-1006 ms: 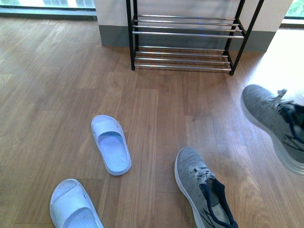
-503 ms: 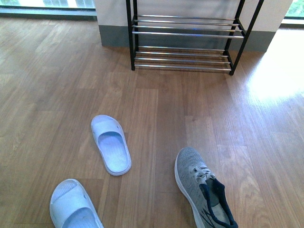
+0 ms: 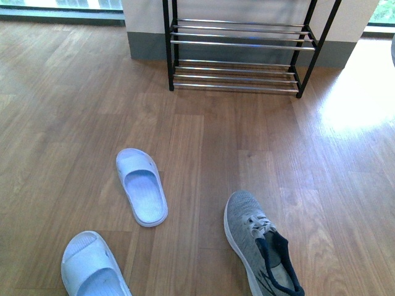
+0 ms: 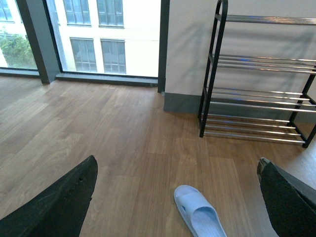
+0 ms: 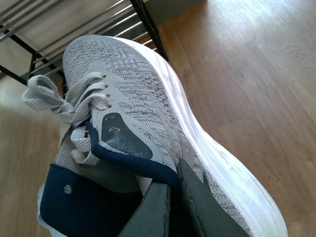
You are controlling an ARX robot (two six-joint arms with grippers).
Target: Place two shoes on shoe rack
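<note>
Your right hand point(image 5: 173, 197) is pinching the sneaker point(image 5: 148, 113) at its navy collar, one finger sitting inside the opening and the other pressing on the outer side. The sneaker is hanging clear of the floor point(image 5: 247, 64), sole side tilting outward, laces drooping loose. Its toe is pointing towards the rack point(image 5: 148, 19), whose black leg and chrome rods are showing just beyond it in the right wrist view. You are not seeing this hand in the front view.

The other sneaker point(image 3: 259, 243) is lying on the floor point(image 3: 74, 111) close in front of you, right of centre, toe pointing away from you, heel running off the lower edge of the front view. Left of it, well apart, the far slipper point(image 3: 142, 194) is lying sole down, toe also pointing away. The near slipper point(image 3: 92, 265) is sitting closer to you and further left, partly cut off.

The rack point(image 3: 241, 46) is standing against the wall at the far side of the floor, well apart from all three.

Your left hand point(image 4: 176, 165) is hovering with its fingers point(image 4: 59, 202) spread wide, bare floor and one slipper point(image 4: 197, 212) showing between them.
</note>
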